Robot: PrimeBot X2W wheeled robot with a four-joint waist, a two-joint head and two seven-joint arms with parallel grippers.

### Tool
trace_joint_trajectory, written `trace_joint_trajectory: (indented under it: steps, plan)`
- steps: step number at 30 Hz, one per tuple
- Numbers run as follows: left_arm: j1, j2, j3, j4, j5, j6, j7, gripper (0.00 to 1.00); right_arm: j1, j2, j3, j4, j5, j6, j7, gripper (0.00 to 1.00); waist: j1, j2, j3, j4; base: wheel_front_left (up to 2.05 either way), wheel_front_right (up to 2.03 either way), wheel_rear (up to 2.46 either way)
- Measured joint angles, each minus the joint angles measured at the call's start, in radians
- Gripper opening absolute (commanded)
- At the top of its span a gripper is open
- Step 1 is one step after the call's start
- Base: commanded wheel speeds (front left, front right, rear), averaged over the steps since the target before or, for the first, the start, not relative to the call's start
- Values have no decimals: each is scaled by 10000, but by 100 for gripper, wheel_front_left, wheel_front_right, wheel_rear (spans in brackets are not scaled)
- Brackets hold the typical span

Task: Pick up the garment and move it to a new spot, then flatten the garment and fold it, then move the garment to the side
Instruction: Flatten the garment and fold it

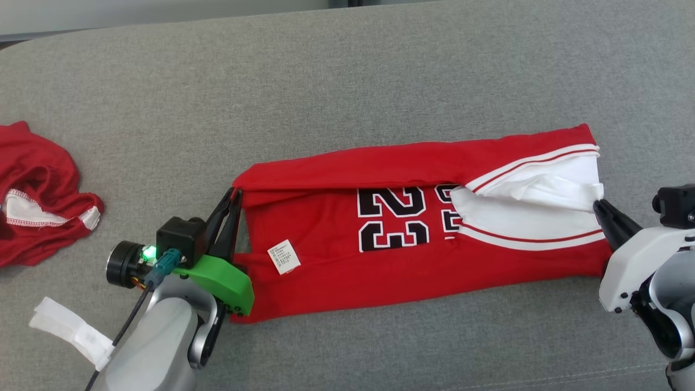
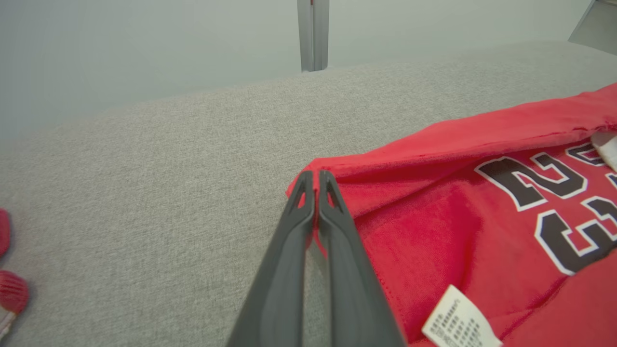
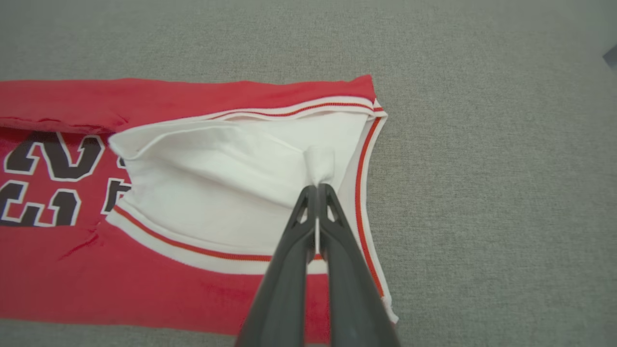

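The garment (image 1: 391, 260) is a red jersey with black-and-white numbers and white trim, lying stretched left to right on the grey cushion, its far long edge folded over toward me. My left gripper (image 1: 234, 194) is shut on the folded red corner at its left end; in the left wrist view the fingertips (image 2: 315, 180) pinch that red edge (image 2: 434, 159). My right gripper (image 1: 597, 206) is shut on the white fabric at the right end, and the right wrist view shows a pinched tuft of white cloth (image 3: 319, 164) just past the gripper (image 3: 317, 189).
A second crumpled red garment (image 1: 38, 190) lies at the cushion's left edge. A white tag is fixed to the cable beside my left forearm. The grey cushion (image 1: 380, 76) stretches wide behind the jersey; its back edge meets a pale wall.
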State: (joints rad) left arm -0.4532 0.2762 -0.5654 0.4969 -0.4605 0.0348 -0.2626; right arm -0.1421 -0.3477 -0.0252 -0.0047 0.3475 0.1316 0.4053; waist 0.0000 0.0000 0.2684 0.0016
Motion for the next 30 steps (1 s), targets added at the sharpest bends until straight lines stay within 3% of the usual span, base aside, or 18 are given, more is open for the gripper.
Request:
trace_joint_trajectory:
  steps: [9,10,11,12,13,17,21,30]
  plan:
    - [751,-491,667,111,407,-353,0,0,518,119,-111,-77,-261,0,245,0,0,0,-225,-57,0,0,0]
    - [827,-541,734,140,420,-362,2,0,539,117,-150,-46,-347,0,245,48,0,0,-249,-52,0,0,0]
    - [930,-629,844,174,418,-393,2,13,552,125,-201,6,-424,0,247,100,0,0,-285,-44,0,0,0]
    - [1015,-696,917,184,431,-408,2,87,554,128,-236,48,-487,0,245,100,0,0,-326,-36,0,0,0]
    - [1082,-738,972,186,491,-422,2,100,554,136,-259,59,-537,0,230,100,0,0,-363,-31,0,0,0]
    - [1480,-911,1442,52,598,-437,2,100,540,190,-253,111,-558,0,199,100,0,0,-584,-14,0,0,0]
    - [2055,-1206,2499,-1005,593,-552,0,100,449,192,-337,173,-502,0,357,100,0,0,-868,1,0,0,0]
    - [3565,-2000,4824,-3381,794,-1338,-15,100,-92,290,-755,886,-115,0,1465,100,0,0,-1580,147,0,0,0]
